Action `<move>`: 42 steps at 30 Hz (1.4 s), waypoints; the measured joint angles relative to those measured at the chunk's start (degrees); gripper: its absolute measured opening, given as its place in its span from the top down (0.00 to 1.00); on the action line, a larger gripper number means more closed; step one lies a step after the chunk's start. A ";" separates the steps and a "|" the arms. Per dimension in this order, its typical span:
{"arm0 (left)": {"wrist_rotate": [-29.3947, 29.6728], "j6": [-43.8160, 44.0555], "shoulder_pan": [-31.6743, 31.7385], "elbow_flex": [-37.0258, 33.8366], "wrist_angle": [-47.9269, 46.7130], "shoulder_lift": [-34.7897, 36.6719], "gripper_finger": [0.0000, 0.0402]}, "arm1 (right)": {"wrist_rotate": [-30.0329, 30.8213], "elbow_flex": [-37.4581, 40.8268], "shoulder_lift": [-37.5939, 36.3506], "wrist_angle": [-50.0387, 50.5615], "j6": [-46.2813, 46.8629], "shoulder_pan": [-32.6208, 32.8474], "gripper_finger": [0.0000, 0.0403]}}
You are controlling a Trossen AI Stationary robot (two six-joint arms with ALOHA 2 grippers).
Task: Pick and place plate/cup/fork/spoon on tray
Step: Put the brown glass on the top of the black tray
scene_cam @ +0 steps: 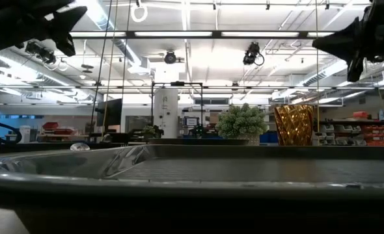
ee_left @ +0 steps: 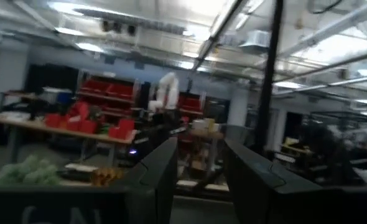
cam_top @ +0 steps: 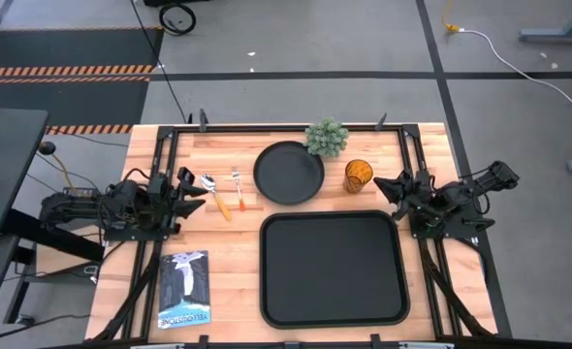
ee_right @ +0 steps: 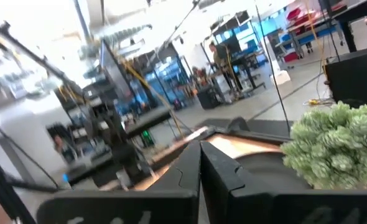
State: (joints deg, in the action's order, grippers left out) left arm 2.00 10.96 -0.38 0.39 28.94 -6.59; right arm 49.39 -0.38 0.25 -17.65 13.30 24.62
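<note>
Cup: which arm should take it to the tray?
Right, likely. The cup stands just beside the right gripper, whose fingers are shut. The left gripper waits across the table by the spoon.

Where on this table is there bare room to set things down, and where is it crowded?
The tray is wholly bare. Bare wood lies between the booklet and the tray's left rim. The far strip is crowded: spoon, fork, plate, plant and cup stand close together.

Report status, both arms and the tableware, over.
Left gripper open, parked left of spoon. Right gripper shut, beside cup. Tray empty; plate, fork not yet placed. Plant touches plate's rim.
</note>
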 joint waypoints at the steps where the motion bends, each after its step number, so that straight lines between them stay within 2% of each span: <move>1: 0.64 0.00 0.02 -0.01 -0.03 -1.12 0.66 | -0.02 0.02 0.00 -1.45 0.04 0.00 0.96; 3: 0.96 -0.16 0.04 0.00 0.73 -3.98 0.66 | 0.88 0.01 0.01 -3.38 -1.08 -0.09 0.96; 5: 0.98 0.42 0.04 -0.01 1.99 -7.35 0.66 | 4.90 0.00 0.01 -6.08 -3.24 -0.54 0.96; 9: 2.39 3.49 0.01 -0.01 8.76 -15.32 0.66 | 9.40 0.00 0.00 -8.07 -3.36 -1.91 0.96; 12: 7.24 3.63 0.02 0.12 14.52 -21.67 0.66 | 8.77 0.00 0.14 -7.96 -2.81 -3.27 0.96; 16: 14.96 3.74 0.04 2.78 16.04 -29.55 0.66 | 5.20 0.00 0.99 -7.94 -2.78 -4.42 0.96; 19: 21.64 3.80 0.06 5.74 17.48 -35.15 0.66 | 4.98 0.00 1.64 -7.68 -2.39 -4.75 0.97; 22: 24.70 3.69 0.56 9.44 17.36 -41.01 0.66 | 5.06 -0.56 2.06 -4.17 -1.01 -5.02 0.98; 30: 24.42 3.06 3.30 20.39 16.40 -56.67 0.66 | 5.39 -7.65 2.16 16.69 5.84 -7.29 0.98; 35: 18.68 3.05 6.12 27.03 16.13 -65.83 0.66 | 5.18 -11.26 2.16 26.93 9.69 -9.09 0.98; 42: 9.10 2.73 10.04 35.17 15.13 -76.29 0.66 | 5.41 -13.38 2.16 42.12 20.82 -11.99 0.98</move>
State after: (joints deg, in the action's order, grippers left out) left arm 11.11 13.69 9.66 35.57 44.07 -82.88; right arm 54.80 -13.76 2.42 24.48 34.12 12.63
